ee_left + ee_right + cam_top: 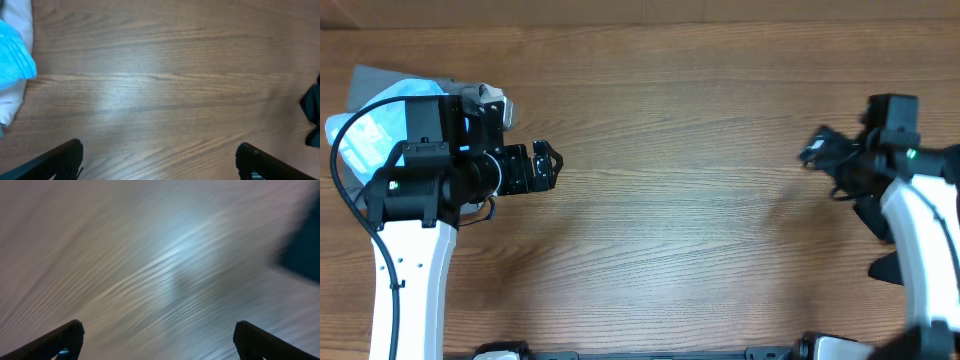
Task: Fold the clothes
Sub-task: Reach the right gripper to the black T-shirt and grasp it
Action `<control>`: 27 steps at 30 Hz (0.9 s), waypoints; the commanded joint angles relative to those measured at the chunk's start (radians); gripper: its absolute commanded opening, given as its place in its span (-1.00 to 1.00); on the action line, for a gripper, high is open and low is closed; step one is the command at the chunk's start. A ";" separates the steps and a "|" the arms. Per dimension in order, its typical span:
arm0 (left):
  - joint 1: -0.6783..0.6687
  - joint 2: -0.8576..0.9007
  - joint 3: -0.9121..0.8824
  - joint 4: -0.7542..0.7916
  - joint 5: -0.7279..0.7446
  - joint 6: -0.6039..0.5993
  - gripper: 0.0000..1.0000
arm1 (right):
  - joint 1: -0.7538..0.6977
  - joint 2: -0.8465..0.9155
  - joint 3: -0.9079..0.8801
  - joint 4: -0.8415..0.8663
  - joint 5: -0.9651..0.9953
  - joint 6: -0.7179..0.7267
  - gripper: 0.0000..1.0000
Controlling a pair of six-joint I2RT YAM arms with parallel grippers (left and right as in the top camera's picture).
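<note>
Left gripper (pixel 550 165): hovering released, jaws spread, over the tabletop (pixel 670 200) left of centre.
Right gripper (pixel 812 152): likewise gaping, hovering near the right edge.
Black T-shirt (pixel 873 212): apparently lying just beside it at that edge, mostly hidden under the right arm (pixel 920 230).

No legible text, brand, number or sign in any view, white print on the light blue garment (pixel 375 112) at ten o'clock overhead, too small to read
</note>
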 commanded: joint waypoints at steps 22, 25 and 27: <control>-0.006 0.010 0.026 -0.031 0.034 0.026 1.00 | -0.218 0.506 0.019 0.179 0.208 0.207 0.33; -0.006 0.010 0.026 -0.033 0.037 0.024 1.00 | -0.216 0.528 0.019 0.188 0.177 0.206 -0.55; -0.006 0.010 0.026 -0.032 0.037 0.023 1.00 | -0.206 0.527 0.020 0.190 0.123 0.200 -0.81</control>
